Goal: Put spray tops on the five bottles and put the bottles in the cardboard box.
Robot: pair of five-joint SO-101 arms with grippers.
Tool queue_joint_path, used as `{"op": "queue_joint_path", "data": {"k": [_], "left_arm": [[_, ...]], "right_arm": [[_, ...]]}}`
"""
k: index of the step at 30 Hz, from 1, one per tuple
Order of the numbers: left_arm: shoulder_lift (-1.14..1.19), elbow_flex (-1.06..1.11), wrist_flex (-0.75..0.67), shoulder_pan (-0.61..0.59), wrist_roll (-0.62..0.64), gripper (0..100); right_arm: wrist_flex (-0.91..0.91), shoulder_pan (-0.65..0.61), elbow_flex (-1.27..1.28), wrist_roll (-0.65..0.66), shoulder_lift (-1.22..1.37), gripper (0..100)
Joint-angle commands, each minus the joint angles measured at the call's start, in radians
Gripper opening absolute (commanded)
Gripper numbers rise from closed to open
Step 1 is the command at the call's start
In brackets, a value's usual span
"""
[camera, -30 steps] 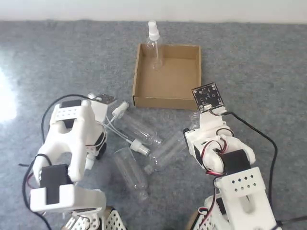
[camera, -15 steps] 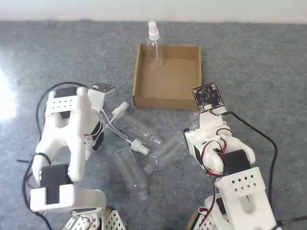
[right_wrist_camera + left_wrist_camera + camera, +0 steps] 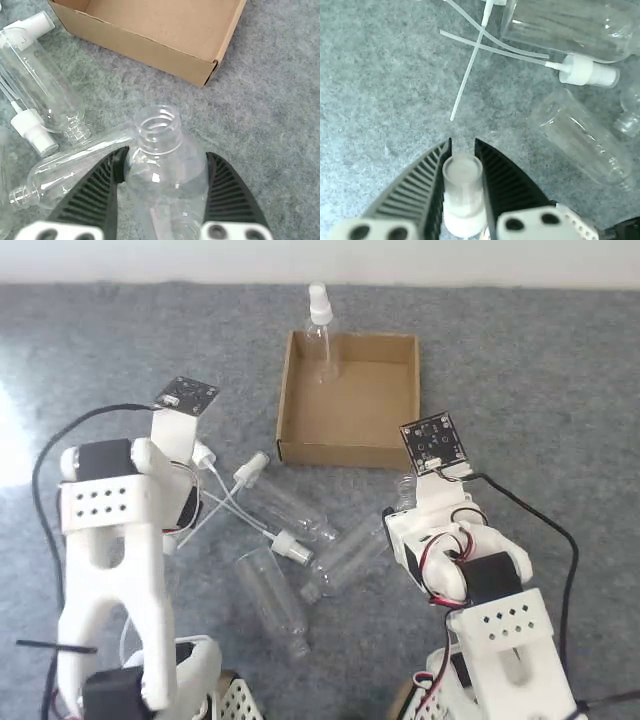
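My left gripper (image 3: 462, 145) is shut on a white spray top (image 3: 463, 175), held above the grey table; in the high view the spray top (image 3: 203, 453) hangs with its thin tube trailing down. My right gripper (image 3: 165, 157) is shut on a clear open-necked bottle (image 3: 167, 172), held upright just in front of the cardboard box (image 3: 150, 35). From above, that bottle (image 3: 405, 486) stands near the box's front right corner. One capped bottle (image 3: 320, 330) stands at the back wall of the box (image 3: 350, 453).
Three clear bottles (image 3: 290, 508) (image 3: 345, 555) (image 3: 272, 600) lie on their sides between the arms. Three loose spray tops (image 3: 252, 468) (image 3: 292, 545) with long tubes lie among them. Grey table lies free to the far left and right.
The left arm has risen and swung back and left, carrying the spray top up off the table. The right arm and its bottle have stayed put.
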Motion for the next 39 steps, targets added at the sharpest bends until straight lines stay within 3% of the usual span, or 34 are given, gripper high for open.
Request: {"op": "queue_joint_path", "data": {"k": [1,10,24,30,39], "left_arm": [[-0.055,-0.054,0.015,-0.002,0.017,1],[-0.057,-0.058,-0.046,-0.002,0.021,1],[-0.061,-0.208,-0.080,0.054,0.275,1],[-0.226,-0.166,-0.115,0.138,0.371,1],[-0.364,-0.070,-0.215,0.137,0.377,1]], "right_arm": [[-0.024,0.005,-0.003,0.002,-0.044,8.9],[-0.059,0.005,0.031,0.002,-0.045,8.9],[-0.062,0.010,0.031,0.002,-0.045,8.9],[-0.062,0.012,0.031,0.002,-0.045,8.9],[-0.053,0.012,0.046,0.002,-0.105,8.9]]}}
